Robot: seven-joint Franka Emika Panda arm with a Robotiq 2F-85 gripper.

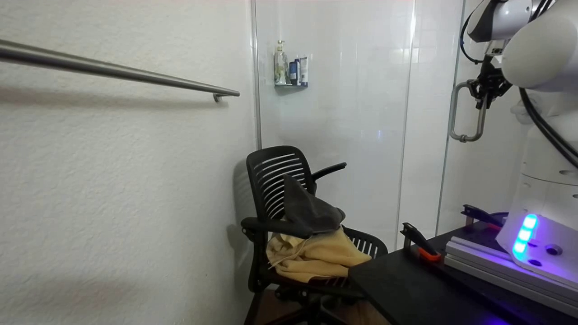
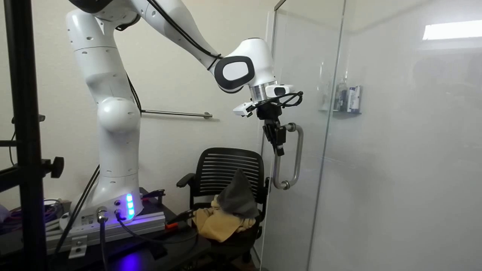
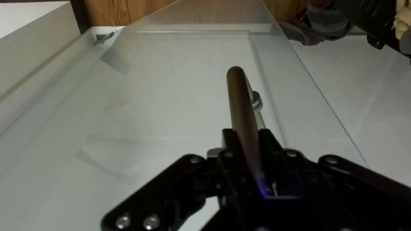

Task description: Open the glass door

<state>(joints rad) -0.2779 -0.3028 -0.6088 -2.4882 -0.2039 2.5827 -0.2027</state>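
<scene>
The glass door is a tall, whitish, see-through panel. It also shows in the other views. Its grey metal loop handle is near the panel's edge; it also shows in an exterior view and the wrist view. My black gripper points down at the handle. In the wrist view both fingers close around one vertical bar of the handle. The gripper also shows in an exterior view. The bar between the fingers is partly hidden. I cannot tell whether the door stands ajar.
A black chair with grey and tan cloths stands by the wall, beside the dark table bearing my base. A metal rail runs along the wall. Bottles stand on a small shelf. A black stand is in the foreground.
</scene>
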